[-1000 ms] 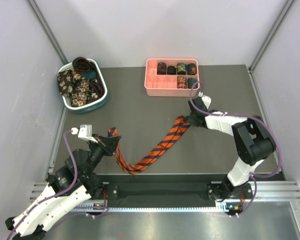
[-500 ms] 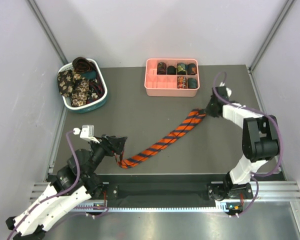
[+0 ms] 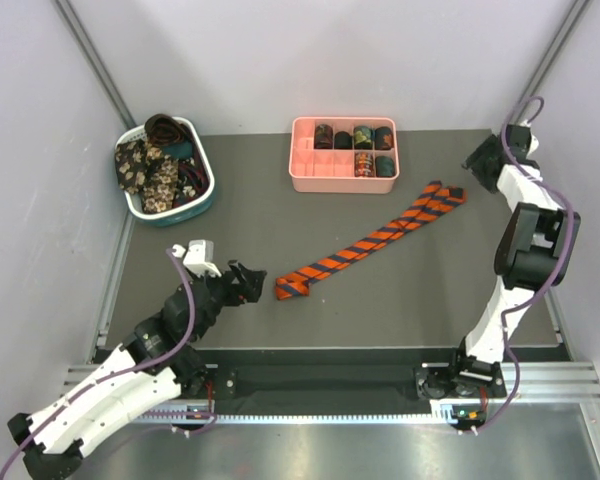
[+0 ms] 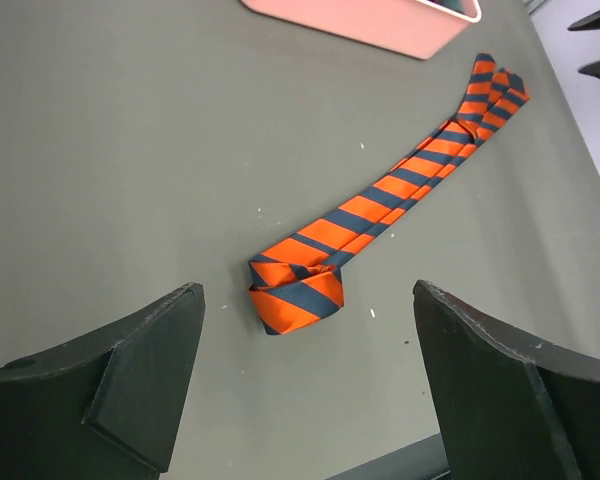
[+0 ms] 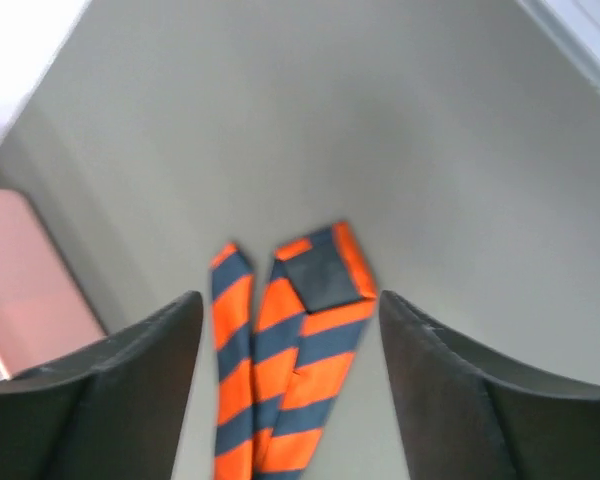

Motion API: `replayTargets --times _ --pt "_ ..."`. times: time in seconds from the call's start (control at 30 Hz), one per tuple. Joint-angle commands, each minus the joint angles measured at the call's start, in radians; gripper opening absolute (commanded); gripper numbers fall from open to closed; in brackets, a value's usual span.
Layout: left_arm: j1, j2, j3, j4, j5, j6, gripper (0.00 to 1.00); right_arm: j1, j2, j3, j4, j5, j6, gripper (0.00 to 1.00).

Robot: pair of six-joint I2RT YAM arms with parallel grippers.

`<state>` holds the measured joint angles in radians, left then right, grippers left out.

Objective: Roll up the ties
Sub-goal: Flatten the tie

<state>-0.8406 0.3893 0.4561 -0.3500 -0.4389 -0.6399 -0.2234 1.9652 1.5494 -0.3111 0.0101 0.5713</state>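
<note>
Orange-and-navy striped fabric necktie lies unrolled, diagonal on grey worktop, near-left end folded once. Left fingers open, just left of it; right fingers open, past far-right end. Coiled ties sit in pink compartment tray; loose ties wait in white-and-teal basket.

Lets go of the tie at both ends. Leaves it flat on the table in a straight diagonal, no longer sagging in a curve, and shifted farther right. Opens the left gripper wide and sets it just left of the folded near end, apart from it. Opens the right gripper too, and swings it out to the far right corner, away from the doubled far end.
</note>
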Motion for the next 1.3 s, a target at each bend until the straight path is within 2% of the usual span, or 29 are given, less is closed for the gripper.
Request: replayTargets --times 0.0,0.07,0.2,0.33,0.43,0.5,0.53,0.63,0.67,0.73,0.87,0.9,1.0,1.27 --pt "-0.002 0.019 0.016 0.077 -0.005 0.008 0.90 -0.010 -0.009 0.028 -0.082 0.022 -0.011 0.72" --pt "-0.003 0.031 0.012 0.089 0.017 0.002 0.90 -0.008 -0.075 -0.030 -0.039 0.030 -0.017 0.75" --pt "-0.003 0.124 0.021 0.115 0.095 -0.006 0.88 0.024 -0.183 -0.204 0.033 0.024 -0.025 0.64" --pt "-0.003 0.256 0.072 0.128 0.183 0.023 0.86 0.097 -0.210 -0.247 0.024 0.071 -0.045 0.57" --pt "-0.003 0.354 0.128 0.102 0.200 0.029 0.86 0.145 -0.166 -0.227 -0.005 0.085 -0.030 0.55" --pt "-0.002 0.399 0.153 0.098 0.212 0.037 0.86 0.163 -0.125 -0.194 -0.025 0.083 -0.024 0.61" --pt "-0.003 0.405 0.154 0.100 0.212 0.048 0.86 0.168 -0.111 -0.177 -0.042 0.091 -0.021 0.68" --pt "-0.003 0.408 0.148 0.114 0.197 0.063 0.86 0.200 -0.048 -0.100 -0.118 0.135 -0.016 0.76" --pt "-0.003 0.402 0.141 0.118 0.190 0.066 0.86 0.211 -0.033 -0.078 -0.141 0.166 -0.011 0.86" --pt "-0.003 0.393 0.133 0.131 0.175 0.072 0.86 0.216 0.007 -0.023 -0.187 0.198 -0.002 0.86" --pt "-0.003 0.385 0.125 0.140 0.169 0.082 0.86 0.249 0.034 -0.008 -0.163 0.186 0.027 0.74" --pt "-0.003 0.384 0.125 0.141 0.172 0.086 0.86 0.249 0.041 -0.005 -0.154 0.182 0.033 0.64" --pt "-0.003 0.376 0.121 0.140 0.170 0.092 0.86 0.257 0.064 0.006 -0.122 0.159 0.044 0.47" --pt "-0.003 0.339 0.101 0.138 0.151 0.124 0.85 0.280 0.142 0.058 -0.134 0.185 0.076 0.46"
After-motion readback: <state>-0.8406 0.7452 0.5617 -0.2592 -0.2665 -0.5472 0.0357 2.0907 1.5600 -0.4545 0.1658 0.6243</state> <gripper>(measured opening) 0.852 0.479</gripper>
